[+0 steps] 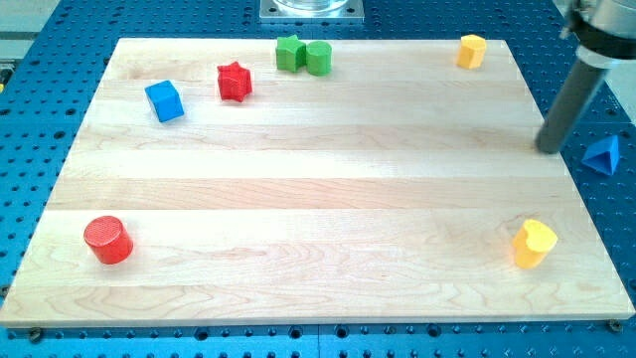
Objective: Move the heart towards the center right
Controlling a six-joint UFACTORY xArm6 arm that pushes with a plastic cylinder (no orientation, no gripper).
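Red cylinder (107, 240), perhaps blue cube (165, 101)

Near the view's top of the board (318, 199), from left to right, are placed: blue cube (164, 101), red star (235, 82), green block (289, 53) touching green cylinder (318, 59), yellow block (472, 51). Red cylinder (107, 240) is located bottom left, yellow heart (534, 244) bottom right. The tip (550, 149) is positioned at the right edge, above the heart, well apart.

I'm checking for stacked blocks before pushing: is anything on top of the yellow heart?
Nothing sits on the yellow heart; its top face is bare. What its underside rests on is the board. My tip is above it in the view, apart from it.
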